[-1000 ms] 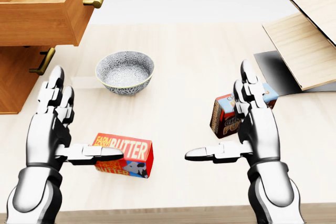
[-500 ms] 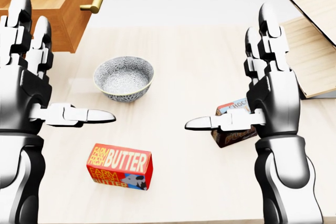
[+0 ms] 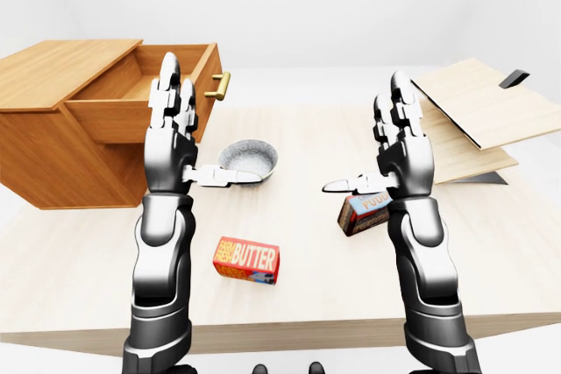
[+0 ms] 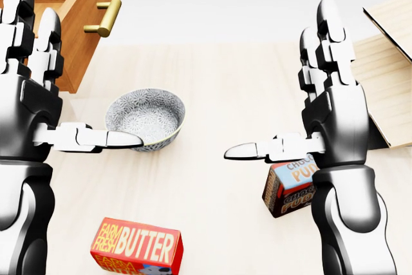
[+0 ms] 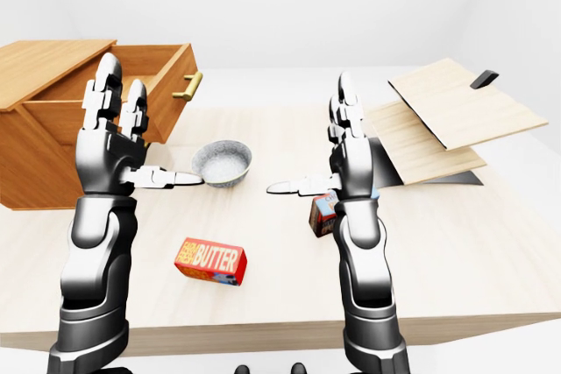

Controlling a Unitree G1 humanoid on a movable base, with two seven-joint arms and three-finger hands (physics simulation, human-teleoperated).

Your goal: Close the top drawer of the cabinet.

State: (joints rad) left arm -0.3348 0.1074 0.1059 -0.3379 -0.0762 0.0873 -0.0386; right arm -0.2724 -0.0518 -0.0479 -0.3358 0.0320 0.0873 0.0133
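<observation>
The wooden cabinet (image 3: 53, 142) stands at the left of the table. Its top drawer (image 3: 131, 102) is pulled out, with a brass handle (image 3: 222, 85) on its face. In the head view the drawer (image 4: 74, 11) and the handle (image 4: 105, 17) show at top left. My left hand (image 3: 180, 142) is open, fingers up, thumb pointing right, raised beside the drawer face without touching it. My right hand (image 3: 381, 146) is open too, raised over the table's middle, empty.
A patterned grey bowl (image 3: 248, 158) sits between the hands. A red butter box (image 3: 247, 259) lies nearer the table's near edge. A chocolate pudding box (image 3: 364, 212) stands under my right hand. Tilted wooden boards (image 3: 473, 116) lie at the right.
Both open hands have risen from low over the table to upright. The whole head view has shifted: bowl, butter box and drawer handle slid downward, so the camera moved.
</observation>
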